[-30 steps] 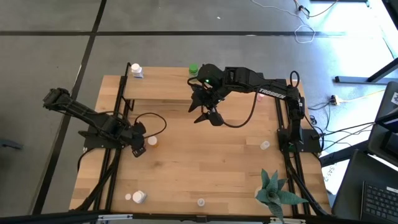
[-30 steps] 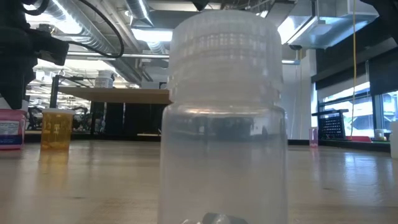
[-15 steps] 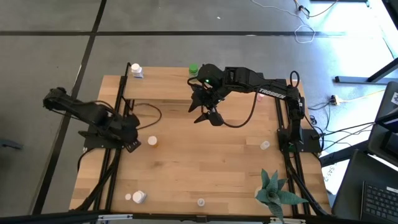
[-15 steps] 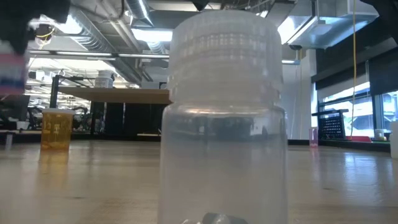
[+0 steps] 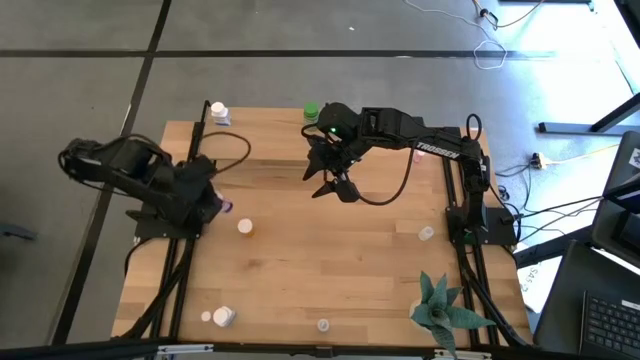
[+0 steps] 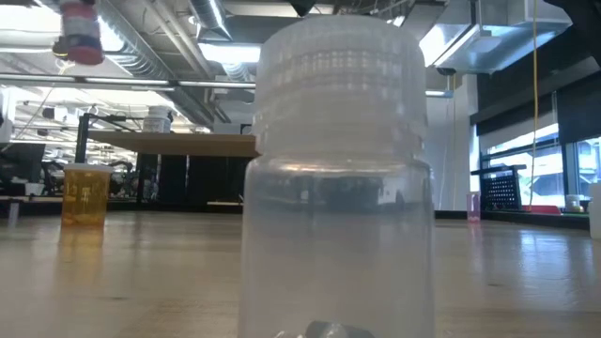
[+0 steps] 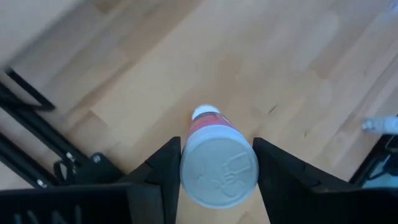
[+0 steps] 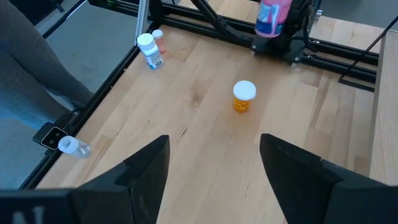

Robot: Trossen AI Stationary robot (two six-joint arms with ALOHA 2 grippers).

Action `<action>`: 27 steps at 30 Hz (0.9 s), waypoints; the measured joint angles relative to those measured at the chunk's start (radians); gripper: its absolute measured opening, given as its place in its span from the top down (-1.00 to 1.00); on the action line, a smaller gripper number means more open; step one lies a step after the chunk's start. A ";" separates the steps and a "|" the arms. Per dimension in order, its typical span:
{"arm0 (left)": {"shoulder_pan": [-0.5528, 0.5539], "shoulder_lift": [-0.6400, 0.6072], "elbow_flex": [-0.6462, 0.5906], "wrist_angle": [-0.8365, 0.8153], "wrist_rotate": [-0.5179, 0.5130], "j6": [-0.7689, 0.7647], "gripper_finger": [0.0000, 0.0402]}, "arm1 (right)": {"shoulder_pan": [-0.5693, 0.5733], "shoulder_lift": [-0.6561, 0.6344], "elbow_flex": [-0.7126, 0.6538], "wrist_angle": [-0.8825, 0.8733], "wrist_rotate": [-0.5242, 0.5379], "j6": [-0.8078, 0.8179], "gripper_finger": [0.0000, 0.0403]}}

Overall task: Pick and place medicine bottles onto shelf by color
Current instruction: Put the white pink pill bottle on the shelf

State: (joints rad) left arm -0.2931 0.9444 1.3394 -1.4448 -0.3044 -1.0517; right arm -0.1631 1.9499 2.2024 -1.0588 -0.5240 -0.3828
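Observation:
My left gripper (image 5: 218,203) is over the table's left part, shut on a pink medicine bottle (image 7: 217,163) that also shows high up in the low view (image 6: 80,33) and in the right wrist view (image 8: 273,15). My right gripper (image 5: 335,186) hangs open above the table in front of the shelf (image 5: 260,142); its fingers stand wide apart (image 8: 211,168). An orange bottle with a white cap (image 5: 245,227) (image 8: 244,96) stands on the table beside the left gripper. On the shelf stand a white bottle (image 5: 220,115) and a green one (image 5: 311,112). My left gripper pinches the pink bottle between its two fingers, on the sides of its upper end by the whitish cap (image 7: 186,167). The fingers (image 7: 163,171) come from above, pointing down. The bottle is upright and lifted clear of the table.
A clear bottle (image 6: 338,178) stands right in front of the low camera. More bottles sit by the near edge (image 5: 222,316) (image 5: 323,324) and at the right (image 5: 426,233). A green spiky plant (image 5: 440,310) is at the near right corner. The arms' black frames run along both sides.
My left gripper has risen and drawn toward the far edge, carrying the pink bottle up from the tabletop: it stood on the table a second ago and now hangs clear, high in the low view. The orange bottle stayed put.

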 joint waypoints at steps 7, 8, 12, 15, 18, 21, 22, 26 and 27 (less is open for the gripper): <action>0.120 0.120 0.197 -0.038 -0.017 0.156 0.22 | 0.000 0.000 0.000 0.000 0.000 0.000 -0.25; 0.140 0.142 0.225 -0.048 -0.015 0.176 0.22 | 0.000 0.000 0.000 0.002 0.000 0.000 -0.25; 0.234 0.224 0.350 -0.096 0.012 0.261 0.22 | 0.000 0.000 0.000 0.027 0.000 0.001 -0.25; 0.305 0.283 0.444 -0.127 0.012 0.325 0.22 | 0.000 0.000 0.000 0.044 0.007 0.049 -0.25; 0.388 0.335 0.516 -0.126 0.039 0.395 0.22 | 0.000 0.000 0.000 0.056 0.071 0.095 -0.25; 0.478 0.381 0.561 -0.126 0.085 0.458 0.22 | 0.002 0.000 0.000 0.063 0.196 0.134 -0.25; 0.507 0.396 0.568 -0.126 0.092 0.480 0.22 | 0.004 0.000 0.000 0.064 0.239 0.144 -0.25; 0.632 0.456 0.577 -0.127 0.139 0.569 0.22 | 0.007 -0.005 0.000 0.063 0.379 0.185 -0.25; 0.665 0.470 0.577 -0.127 0.149 0.589 0.22 | 0.008 -0.010 0.000 0.058 0.406 0.196 -0.25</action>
State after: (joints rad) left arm 0.3720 1.4141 1.9163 -1.5715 -0.1557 -0.4630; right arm -0.1556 1.9397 2.2024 -1.0007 -0.1182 -0.1863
